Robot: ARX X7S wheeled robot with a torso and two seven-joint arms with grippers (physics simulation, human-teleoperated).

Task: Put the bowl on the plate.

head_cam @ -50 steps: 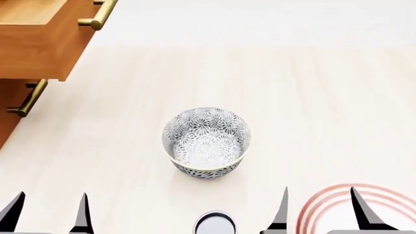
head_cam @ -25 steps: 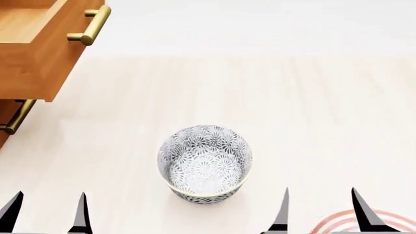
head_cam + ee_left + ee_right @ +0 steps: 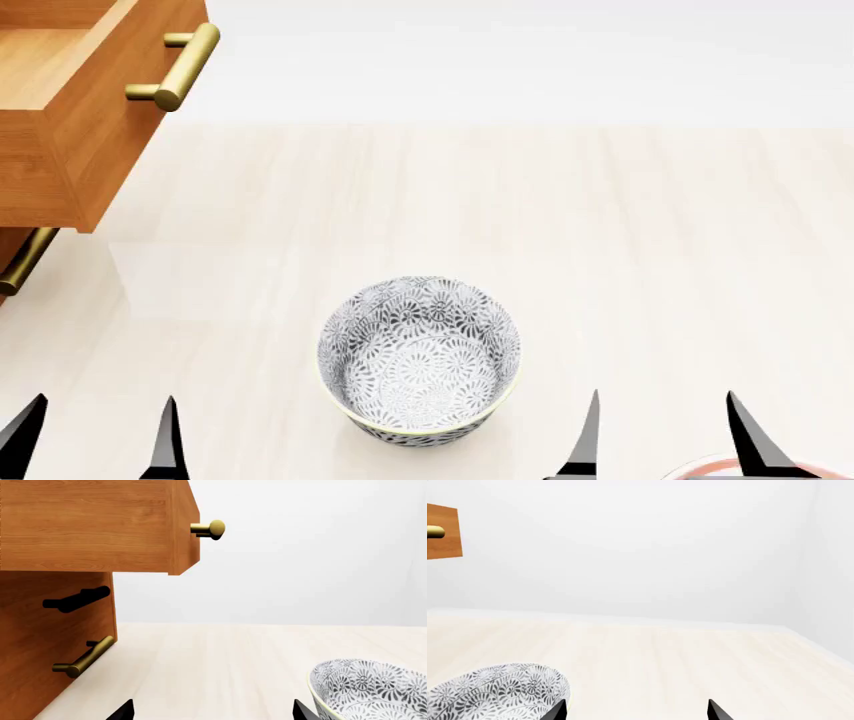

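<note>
At lower centre of the head view, the bowl (image 3: 419, 360) is seen upright on the pale counter (image 3: 534, 220), between the two end effectors and touched by neither. The left end effector (image 3: 96, 440) and the right end effector (image 3: 661, 435) are shown with fingertips spread apart, nothing held. Only a sliver of the plate (image 3: 707, 468) is visible at the lower right edge. A pulled-out wooden drawer (image 3: 80, 110) is seen at upper left.
</note>
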